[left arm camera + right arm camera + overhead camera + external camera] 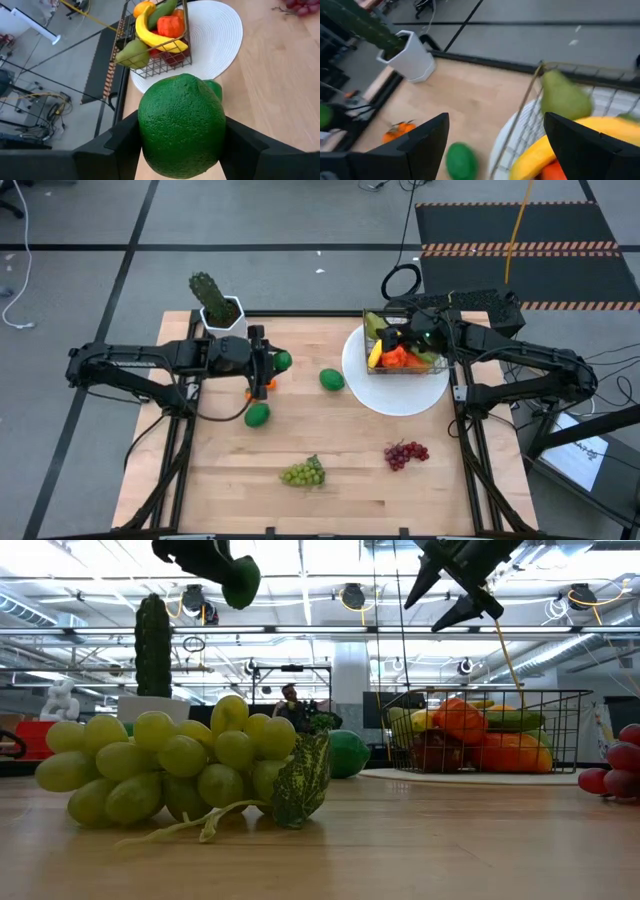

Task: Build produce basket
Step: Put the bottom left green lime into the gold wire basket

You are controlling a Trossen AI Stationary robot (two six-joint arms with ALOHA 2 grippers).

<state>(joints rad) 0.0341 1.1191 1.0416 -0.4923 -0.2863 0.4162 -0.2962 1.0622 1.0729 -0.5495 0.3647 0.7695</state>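
Near the desk's far-right corner the silver wire-mesh basket (403,352) sat part-filled; left gripper (270,366) clamped a round green lime (181,125), right gripper (405,338) gaped empty; grapes (303,472) remained

You are working in a robotics lab or industrial test hall, not a home. The wooden worktop (330,440) sits on a dark metal frame over a grey floor marked with black tape lines. A black floor mat (520,240) edged in orange-and-black hazard stripes lies behind it, and loose cables (400,280) trail across the floor. Looking level across the worktop, you see an open ceiling of pipes, beams and hanging lamps (352,595), with a person (290,700) far back among the equipment.
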